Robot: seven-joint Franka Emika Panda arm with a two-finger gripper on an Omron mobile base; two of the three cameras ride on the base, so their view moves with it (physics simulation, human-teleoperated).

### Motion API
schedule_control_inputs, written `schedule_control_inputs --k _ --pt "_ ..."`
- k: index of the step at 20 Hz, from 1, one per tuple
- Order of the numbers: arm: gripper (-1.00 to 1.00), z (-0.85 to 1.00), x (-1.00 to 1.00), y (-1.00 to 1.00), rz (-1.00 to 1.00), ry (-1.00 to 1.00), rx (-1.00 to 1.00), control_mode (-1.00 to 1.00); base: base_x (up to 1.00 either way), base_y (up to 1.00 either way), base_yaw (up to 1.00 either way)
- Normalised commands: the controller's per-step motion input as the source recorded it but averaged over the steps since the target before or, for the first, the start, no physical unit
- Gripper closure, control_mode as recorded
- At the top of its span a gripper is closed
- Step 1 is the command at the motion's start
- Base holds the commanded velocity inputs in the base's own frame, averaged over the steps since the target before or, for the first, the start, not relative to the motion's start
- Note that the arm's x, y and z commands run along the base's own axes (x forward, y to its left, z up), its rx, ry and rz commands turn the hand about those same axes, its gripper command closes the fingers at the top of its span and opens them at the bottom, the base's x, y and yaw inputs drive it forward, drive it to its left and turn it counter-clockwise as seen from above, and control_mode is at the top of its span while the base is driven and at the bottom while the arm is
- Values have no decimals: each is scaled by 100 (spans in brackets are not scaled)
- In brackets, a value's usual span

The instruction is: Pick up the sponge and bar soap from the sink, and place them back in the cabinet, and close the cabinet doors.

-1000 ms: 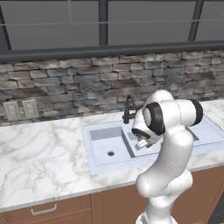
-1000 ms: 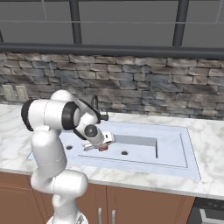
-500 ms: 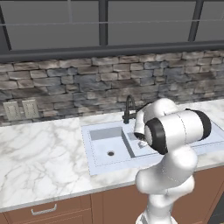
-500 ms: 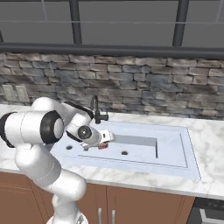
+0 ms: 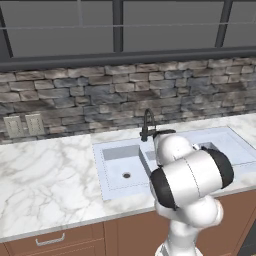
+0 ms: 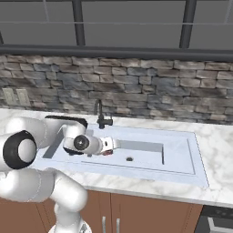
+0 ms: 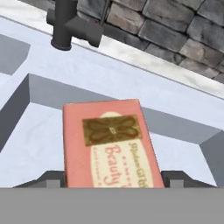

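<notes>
- the bar soap (image 7: 111,146) is held between the claw (image 6: 110,145) fingers, above the sink (image 6: 182,157) basin by the faucet (image 7: 65,24).
- since a second ago the arm has swung round; carrying toward the cabinet is judged next.

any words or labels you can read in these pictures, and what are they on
"Beauty": in pink script on the pale label of the bar soap, seen in the hand view.
Small lines of print beside that word on the same label: too small and blurred to read.
Brown emblem at the label's top: an ornament, with no letters I can make out.
Nothing readable in the two base views.
</notes>
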Motion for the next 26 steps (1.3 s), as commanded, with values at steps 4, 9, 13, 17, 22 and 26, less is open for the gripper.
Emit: schedule_control_inputs --k 4,9,13,17,22,26 --pt "100 77 0 -12 -3 -2 8 -100 0 0 0" --pt "100 78 0 -1 0 0 5 -100 0 0 0" --pt "100 84 -2 -1 0 0 3 -100 0 0 0" --pt "100 70 -28 -13 0 0 1 -100 0 0 0" --pt "100 67 -39 -12 0 1 0 -100 0 0 0" --pt "100 63 -45 -18 0 2 0 -100 0 0 0"
